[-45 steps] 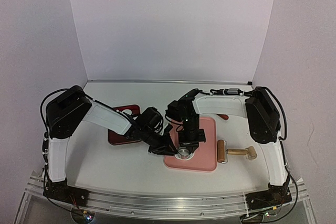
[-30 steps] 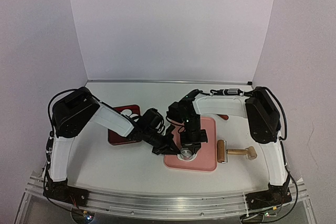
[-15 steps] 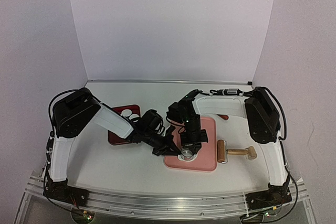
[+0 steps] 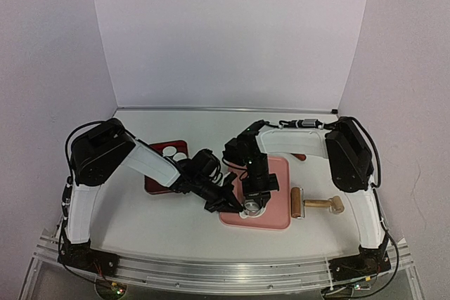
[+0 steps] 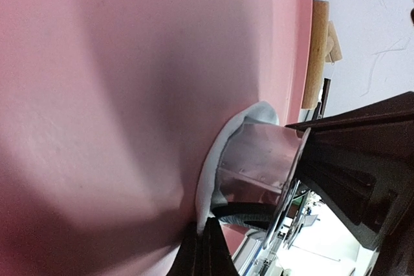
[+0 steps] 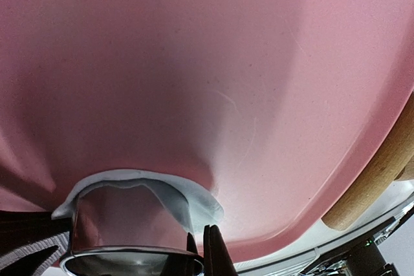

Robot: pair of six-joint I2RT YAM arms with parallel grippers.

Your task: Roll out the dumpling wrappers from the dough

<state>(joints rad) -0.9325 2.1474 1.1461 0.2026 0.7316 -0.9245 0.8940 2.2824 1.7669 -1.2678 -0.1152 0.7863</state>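
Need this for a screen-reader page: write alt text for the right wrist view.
A metal ring cutter stands pressed into thin, ragged-edged white dough on a pink mat. At the bottom edge the right gripper has its fingers pinched shut on the cutter's rim. A wooden rolling pin lies just past the mat's edge at lower right.

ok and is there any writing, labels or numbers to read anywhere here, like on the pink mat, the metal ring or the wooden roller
No readable text in any view.
Flat pink rectangular mat: plain, no print.
Small shiny metal ring cutter: bare metal, no stamp visible.
Wooden-handled rolling pin: no marking visible.
Dark red square tray: no label visible.
White robot arm covers: no legible brand.
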